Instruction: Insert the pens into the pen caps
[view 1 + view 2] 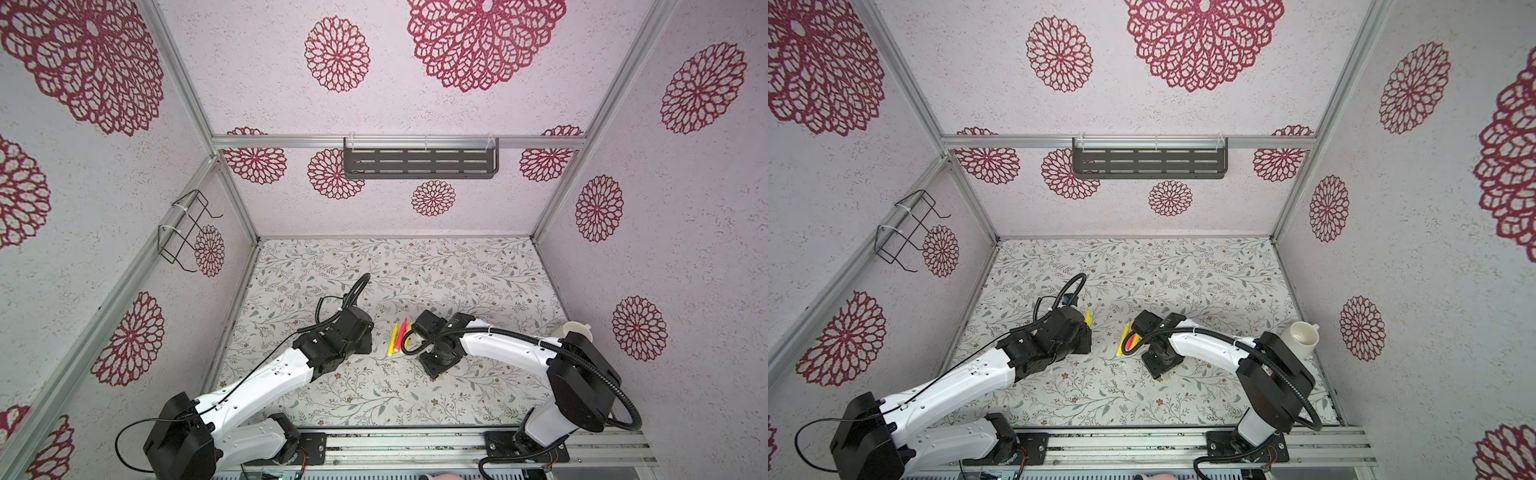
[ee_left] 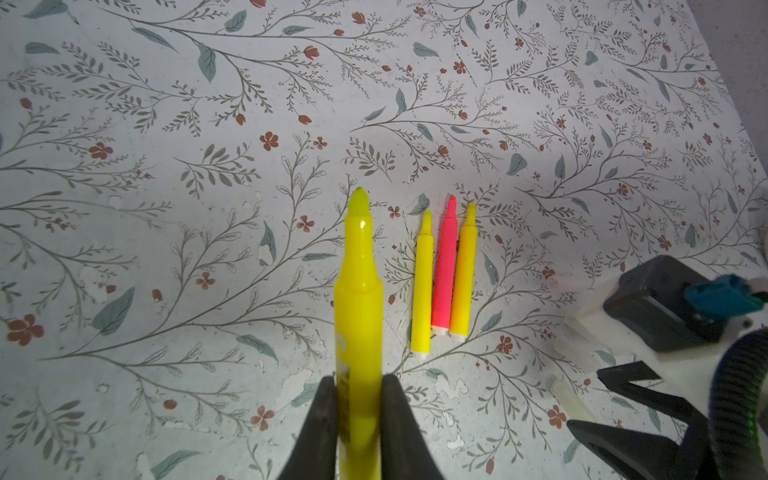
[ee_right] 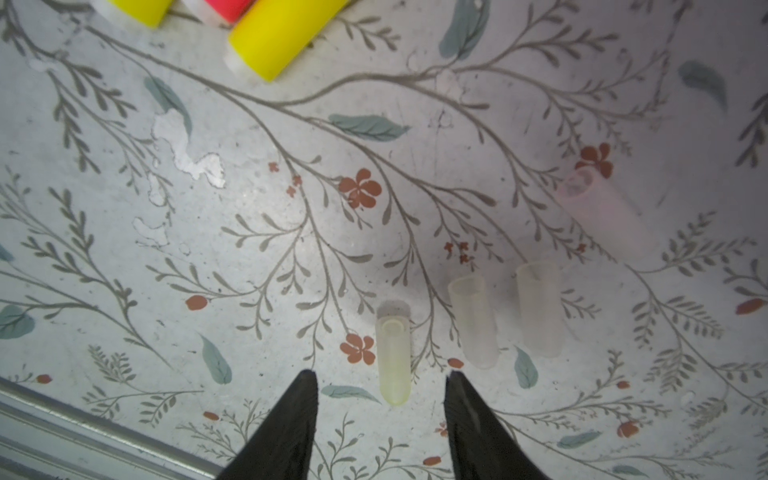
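Left gripper pinches one yellow pen; right gripper hangs open over a clear cap; no pen has a cap yet; three more pens wait.

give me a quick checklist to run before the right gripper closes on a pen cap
1. Left gripper shut on the bright yellow pointed pen: ok, the tip sticks out well past the jaws.
2. Right gripper open with nothing in it: ok.
3. Yellowish translucent plastic cap lined up with the right jaws: ok, its rounded end lies in the gap in the right wrist view.
4. Right gripper low enough to grasp it: cannot tell.
5. Neighbouring clear plastic cap clear of the jaws: cannot tell, its end looks close to one fingertip.
6. Three loose pens, two yellow and one pink, out of the way: ok, they lie side by side, apart from the caps.
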You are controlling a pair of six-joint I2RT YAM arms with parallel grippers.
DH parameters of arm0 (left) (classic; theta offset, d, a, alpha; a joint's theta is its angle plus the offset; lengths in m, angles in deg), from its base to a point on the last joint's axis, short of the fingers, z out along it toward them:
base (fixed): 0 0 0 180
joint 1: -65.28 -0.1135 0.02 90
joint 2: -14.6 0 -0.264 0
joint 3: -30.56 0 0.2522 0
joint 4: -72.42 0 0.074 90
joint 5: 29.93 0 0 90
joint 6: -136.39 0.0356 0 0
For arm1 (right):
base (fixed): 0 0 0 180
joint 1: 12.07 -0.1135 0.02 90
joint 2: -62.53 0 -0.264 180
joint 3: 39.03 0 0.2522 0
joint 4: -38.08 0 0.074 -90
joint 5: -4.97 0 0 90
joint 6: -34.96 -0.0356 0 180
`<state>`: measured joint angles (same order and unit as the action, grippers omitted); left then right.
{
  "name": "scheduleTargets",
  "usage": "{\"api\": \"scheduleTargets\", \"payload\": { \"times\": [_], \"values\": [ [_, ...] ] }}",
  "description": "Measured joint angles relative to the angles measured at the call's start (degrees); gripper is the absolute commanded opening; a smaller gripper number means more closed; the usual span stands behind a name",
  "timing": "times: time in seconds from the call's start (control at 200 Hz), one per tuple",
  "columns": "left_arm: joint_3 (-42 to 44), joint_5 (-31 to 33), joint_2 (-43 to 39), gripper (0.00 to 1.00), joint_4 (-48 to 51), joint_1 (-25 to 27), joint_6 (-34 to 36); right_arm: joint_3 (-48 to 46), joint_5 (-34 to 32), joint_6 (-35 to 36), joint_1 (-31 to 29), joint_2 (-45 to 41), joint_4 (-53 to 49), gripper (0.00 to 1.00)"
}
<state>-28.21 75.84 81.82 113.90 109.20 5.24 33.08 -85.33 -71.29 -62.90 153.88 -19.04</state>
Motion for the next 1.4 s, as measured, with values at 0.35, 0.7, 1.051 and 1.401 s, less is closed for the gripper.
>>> {"api": "scheduleTargets", "payload": {
  "times": [0.35, 0.7, 1.051, 1.401],
  "values": [
    [0.0, 0.0, -0.02, 0.0, -0.02, -0.22, 0.0, -1.22, 0.0, -1.62, -0.02, 0.57, 0.11, 0.49],
    [2.01, -1.05, -2.99, 0.0, -2.84, -0.48, 0.33, -2.93, 0.11, -2.12, -0.24, 2.23, 2.32, 0.46],
    [9.4, -3.26, -16.22, 0.0, -8.39, -0.61, 2.1, -3.63, 0.44, -2.91, -0.24, 3.56, 4.37, 0.43],
    [10.29, -3.19, -18.56, 0.0, -9.09, -0.74, 2.14, -3.63, 0.28, -3.28, -0.35, 3.65, 4.35, 0.39]
  ]
}}
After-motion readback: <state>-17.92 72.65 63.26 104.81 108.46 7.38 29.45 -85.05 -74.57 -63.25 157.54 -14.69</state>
